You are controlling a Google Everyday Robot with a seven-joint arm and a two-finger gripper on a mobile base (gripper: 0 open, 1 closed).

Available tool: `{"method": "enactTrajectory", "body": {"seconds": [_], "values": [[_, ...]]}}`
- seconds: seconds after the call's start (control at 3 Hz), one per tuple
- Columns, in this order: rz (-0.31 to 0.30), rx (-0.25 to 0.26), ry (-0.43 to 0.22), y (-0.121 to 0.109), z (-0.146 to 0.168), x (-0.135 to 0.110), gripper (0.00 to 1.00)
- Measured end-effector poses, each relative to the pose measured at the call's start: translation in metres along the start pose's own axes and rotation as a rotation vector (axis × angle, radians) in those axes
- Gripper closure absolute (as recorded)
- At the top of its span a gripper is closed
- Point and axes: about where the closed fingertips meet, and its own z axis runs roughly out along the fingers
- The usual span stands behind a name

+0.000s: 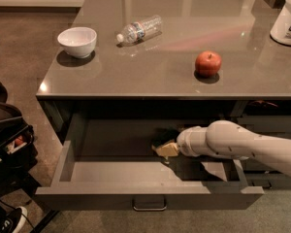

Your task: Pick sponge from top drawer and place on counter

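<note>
The top drawer [150, 196] stands pulled out under the counter [150, 67]. The sponge [168, 149], dark green, sits tilted in the middle of the drawer, a little above its floor. My white arm reaches in from the right. My gripper [164, 147] is at the sponge and is closing on it; its pale yellow fingers show against the dark drawer interior.
On the counter are a white bowl [77, 41] at the left, a plastic bottle [138, 29] lying on its side, a red apple [208, 63] and a white tub [287, 21] at the far right. Dark gear [7, 135] stands on the floor at the left.
</note>
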Motion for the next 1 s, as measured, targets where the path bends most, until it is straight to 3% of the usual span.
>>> {"method": "enactTrajectory", "body": {"seconds": [0.33,0.67,1.0], "values": [[0.000,0.000,0.000,0.000,0.000,0.000,0.88],[-0.012,-0.041,-0.009,0.003,-0.016,-0.007,1.00],[0.015,-0.065,-0.004,0.004,-0.064,-0.010,1.00]]}}
